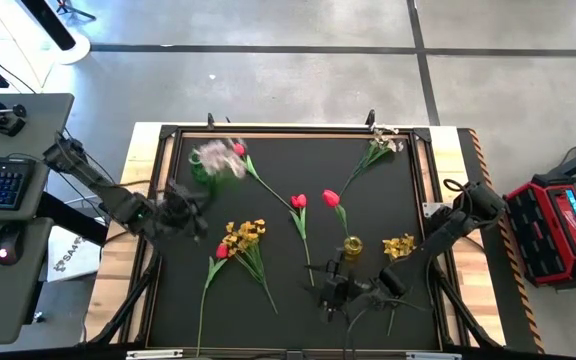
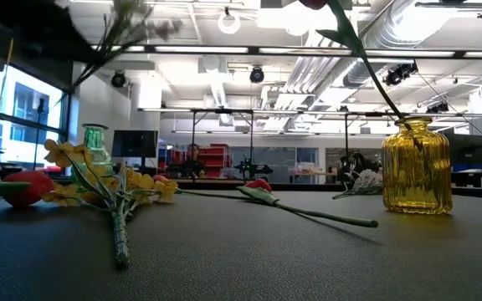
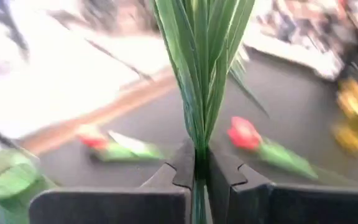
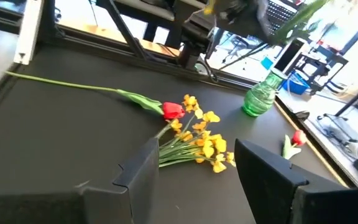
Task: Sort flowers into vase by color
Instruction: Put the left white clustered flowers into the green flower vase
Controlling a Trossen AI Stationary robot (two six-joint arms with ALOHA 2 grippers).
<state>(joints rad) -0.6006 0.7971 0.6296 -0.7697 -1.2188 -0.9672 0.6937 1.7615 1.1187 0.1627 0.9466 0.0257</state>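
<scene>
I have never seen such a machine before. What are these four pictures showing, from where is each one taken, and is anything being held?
This is a robot with two dark arms working at a black-topped table. One picture looks straight down from above, one looks level across the table top, and the other two come from cameras on each arm's wrist.

On the table lie red tulips with long green stems, a bunch of small yellow blossoms, a white sprig, a ribbed yellow glass vase with a stem in it, and a green glass vase.

The left gripper has its fingers shut on a bundle of green stems. The right gripper hovers open over the table, holding nothing.
</scene>
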